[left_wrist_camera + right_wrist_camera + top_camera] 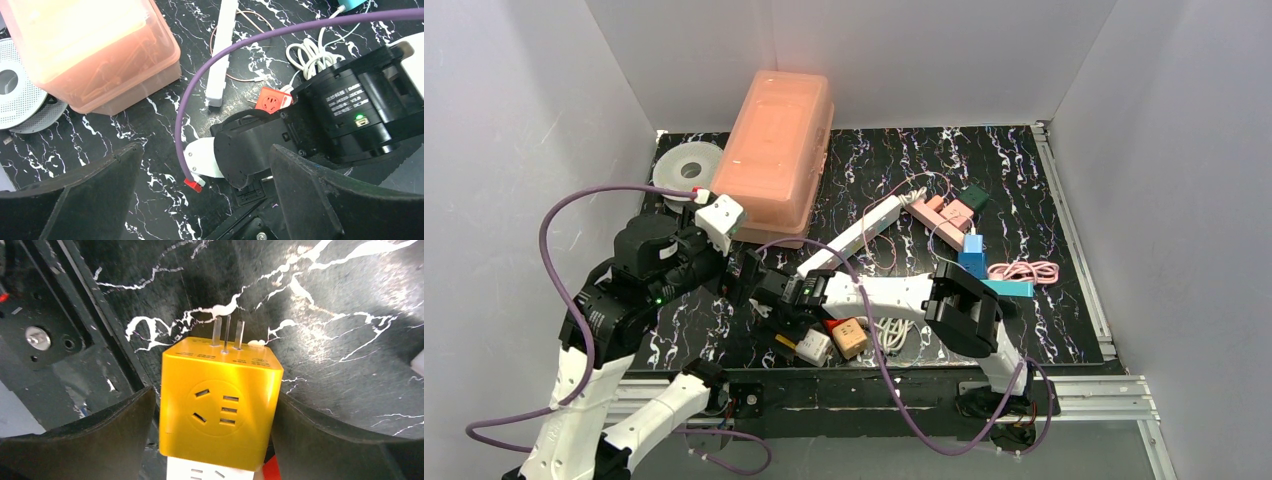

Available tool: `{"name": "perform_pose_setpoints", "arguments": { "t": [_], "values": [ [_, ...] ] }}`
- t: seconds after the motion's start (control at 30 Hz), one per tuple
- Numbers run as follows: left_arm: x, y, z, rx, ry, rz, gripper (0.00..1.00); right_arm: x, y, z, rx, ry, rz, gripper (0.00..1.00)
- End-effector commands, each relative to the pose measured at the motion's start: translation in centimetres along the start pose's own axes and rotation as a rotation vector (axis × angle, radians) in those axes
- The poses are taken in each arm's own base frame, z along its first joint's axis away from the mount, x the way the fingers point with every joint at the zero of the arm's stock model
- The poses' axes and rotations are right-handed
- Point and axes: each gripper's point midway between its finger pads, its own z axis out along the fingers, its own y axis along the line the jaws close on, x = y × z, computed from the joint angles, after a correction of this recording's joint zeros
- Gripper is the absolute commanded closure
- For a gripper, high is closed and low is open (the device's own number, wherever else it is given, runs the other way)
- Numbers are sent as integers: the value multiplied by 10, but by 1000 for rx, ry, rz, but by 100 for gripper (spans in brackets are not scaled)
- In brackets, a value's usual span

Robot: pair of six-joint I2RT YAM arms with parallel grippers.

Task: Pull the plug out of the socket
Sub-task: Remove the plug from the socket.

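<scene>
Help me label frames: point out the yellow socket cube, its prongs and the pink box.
yellow socket cube (220, 405), right wrist view, front face.
prongs (227, 332), right wrist view, middle prong.
pink box (776, 140), top external view, lid.

The table (1074, 250) is black with white marble veining, and at its far left corner lie a white reel (686, 168) and, just beside it, a pink translucent lidded box (774, 150). Across the middle a white power strip (854, 235) lies aslant, with pink blocks (939, 212), a dark green block (973, 197), a blue block (972, 258), a teal block (1009, 288) and a coiled pink cable (1024, 271) to its right. Near the front edge are a bundled white cable (892, 330), a red socket cube (270, 100), a yellow socket cube (849, 338) and a white cube (812, 347) just beside it.
</scene>
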Motion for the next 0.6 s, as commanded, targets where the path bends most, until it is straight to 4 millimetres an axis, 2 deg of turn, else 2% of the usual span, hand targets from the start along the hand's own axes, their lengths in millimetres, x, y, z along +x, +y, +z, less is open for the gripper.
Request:
{"name": "perform_pose_setpoints", "arguments": {
  "t": [0.0, 0.03, 0.1, 0.17, 0.2, 0.23, 0.27, 0.4, 0.47, 0.57],
  "values": [
    [-12, -2, -9, 0, -52, -25, 0, -1, 0, -1, -19, 26, -12, 13],
    [-15, -1, -10, -8, -65, -31, 0, -2, 0, 0, -19, 24, -10, 16],
    [-20, 2, -14, -35, -91, -39, 0, -6, -2, 0, -18, 8, 0, 28],
    [-25, 9, -16, -73, -111, -47, 0, -13, -7, -3, 6, -18, 16, 52],
    [-27, 12, -16, -93, -122, -48, 0, -18, -10, -7, 18, -37, 26, 67],
    [-29, 15, -17, -108, -133, -50, 0, -25, -17, -12, 54, -64, 36, 88],
    [-31, 18, -18, -125, -142, -53, 0, -32, -23, -20, 80, -90, 51, 99],
    [-42, 26, -20, -172, -188, -76, 0, -69, -55, -73, 213, -260, 145, 99],
    [-49, 28, -23, -186, -223, -95, 0, -87, -72, -118, 259, -405, 238, 99],
    [-61, 23, -28, -160, -288, -111, 0, -96, -95, -186, 314, -637, 386, 99]
  ]
}}
